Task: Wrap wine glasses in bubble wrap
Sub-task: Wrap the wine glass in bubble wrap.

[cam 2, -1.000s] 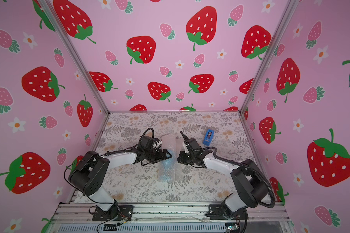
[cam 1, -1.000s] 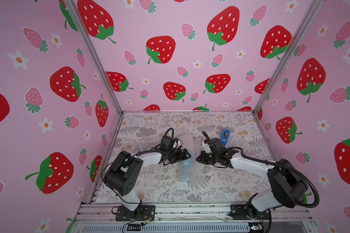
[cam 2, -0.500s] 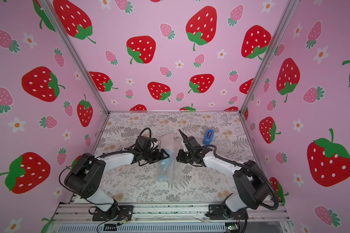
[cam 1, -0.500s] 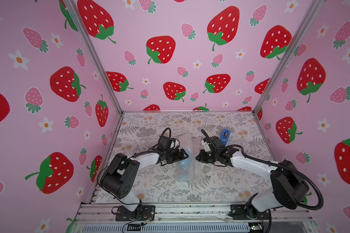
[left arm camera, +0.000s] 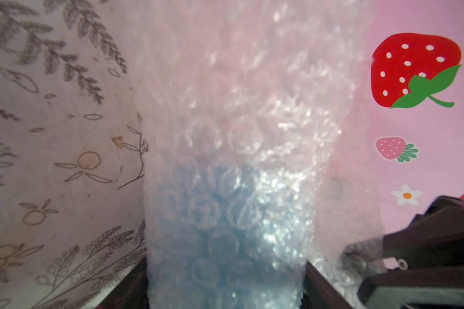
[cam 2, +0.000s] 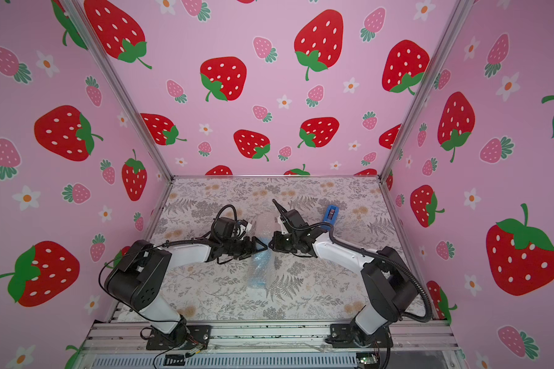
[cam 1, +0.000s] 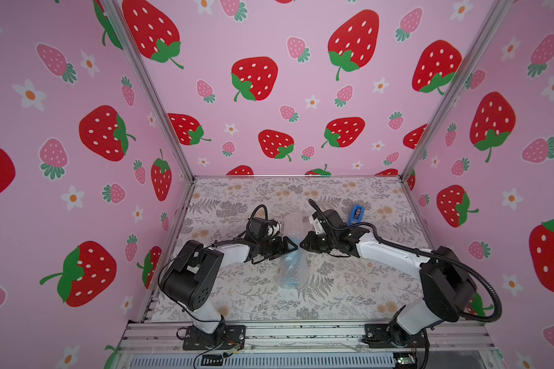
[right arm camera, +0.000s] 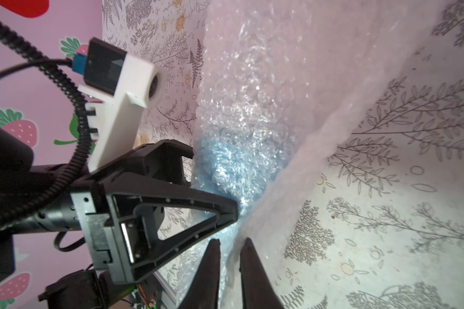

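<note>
Tabletop (cam 1: 237,297) is carrying the bubble wrap (cam 1: 290,271), rolled around the wine glass (left arm camera: 225,227), lying mid-table between both arms. Left claw (cam 1: 290,247) is straddling the bundle, jaws sitting wide on either side of it; can't tell if they're actually gripping. Right claw (right arm camera: 229,256) is sitting slightly parted, a fold of wrap lying between its fingers. Tape dispenser (cam 1: 356,213) is sitting well apart behind the right arm.

L gripper (cam 1: 291,247) narrowed onto wrapped goblet (cam 1: 289,269); R gripper (right arm camera: 229,247) jaws parted slightly; bubble wrap (cam 1: 290,223) more bunched.
</note>
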`<control>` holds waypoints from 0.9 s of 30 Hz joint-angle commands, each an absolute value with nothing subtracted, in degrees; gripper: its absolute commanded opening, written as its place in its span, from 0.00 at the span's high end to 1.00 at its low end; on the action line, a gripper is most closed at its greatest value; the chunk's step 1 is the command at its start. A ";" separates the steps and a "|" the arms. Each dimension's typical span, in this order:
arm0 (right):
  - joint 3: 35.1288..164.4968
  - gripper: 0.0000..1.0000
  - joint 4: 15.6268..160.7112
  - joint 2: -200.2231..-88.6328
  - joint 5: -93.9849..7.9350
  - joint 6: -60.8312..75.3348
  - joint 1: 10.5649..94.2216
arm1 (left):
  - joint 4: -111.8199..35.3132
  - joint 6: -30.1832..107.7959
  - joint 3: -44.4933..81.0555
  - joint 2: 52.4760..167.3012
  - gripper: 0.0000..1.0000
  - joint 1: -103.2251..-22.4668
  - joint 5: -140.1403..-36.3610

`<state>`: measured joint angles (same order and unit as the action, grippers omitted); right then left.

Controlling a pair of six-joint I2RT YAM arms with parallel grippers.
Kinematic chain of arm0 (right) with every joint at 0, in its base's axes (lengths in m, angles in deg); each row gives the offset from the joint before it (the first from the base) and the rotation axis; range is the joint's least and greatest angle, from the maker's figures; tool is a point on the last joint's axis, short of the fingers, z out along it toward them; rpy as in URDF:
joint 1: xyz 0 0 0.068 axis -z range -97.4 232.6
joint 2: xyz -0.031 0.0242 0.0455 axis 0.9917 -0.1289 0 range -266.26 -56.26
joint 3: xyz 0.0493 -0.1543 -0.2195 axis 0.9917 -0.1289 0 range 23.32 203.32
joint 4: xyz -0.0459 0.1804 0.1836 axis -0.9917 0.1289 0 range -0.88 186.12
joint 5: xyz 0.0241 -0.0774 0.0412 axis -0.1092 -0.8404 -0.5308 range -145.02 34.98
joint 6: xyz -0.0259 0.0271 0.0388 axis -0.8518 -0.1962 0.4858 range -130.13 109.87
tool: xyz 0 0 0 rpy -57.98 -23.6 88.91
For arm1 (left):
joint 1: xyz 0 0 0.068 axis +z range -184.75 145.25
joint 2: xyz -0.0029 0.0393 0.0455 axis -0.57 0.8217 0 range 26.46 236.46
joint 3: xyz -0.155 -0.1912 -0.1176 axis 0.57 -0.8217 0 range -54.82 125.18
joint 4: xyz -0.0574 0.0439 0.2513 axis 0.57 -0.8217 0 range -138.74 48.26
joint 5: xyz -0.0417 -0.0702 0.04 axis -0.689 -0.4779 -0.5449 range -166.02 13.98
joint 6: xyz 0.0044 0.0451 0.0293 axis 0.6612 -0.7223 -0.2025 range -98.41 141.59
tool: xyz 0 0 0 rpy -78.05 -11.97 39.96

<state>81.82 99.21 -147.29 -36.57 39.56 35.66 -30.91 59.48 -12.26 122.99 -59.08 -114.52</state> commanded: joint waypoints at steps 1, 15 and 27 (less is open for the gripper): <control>83.39 0.77 98.78 -147.61 -36.23 40.39 35.13 | -32.20 60.23 -14.74 125.42 0.26 -58.32 -114.46; 83.52 0.72 92.67 -152.97 -34.54 42.16 35.09 | -33.89 58.83 -15.27 124.19 0.25 -56.59 -116.03; 85.46 0.72 92.37 -155.57 -33.41 41.37 34.55 | -36.54 58.49 -16.15 121.16 0.16 -54.27 -117.50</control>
<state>84.14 92.98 -154.43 -33.79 41.11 35.00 -30.51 59.23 -14.62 122.16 -54.91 -119.70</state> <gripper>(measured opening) 0.283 0.823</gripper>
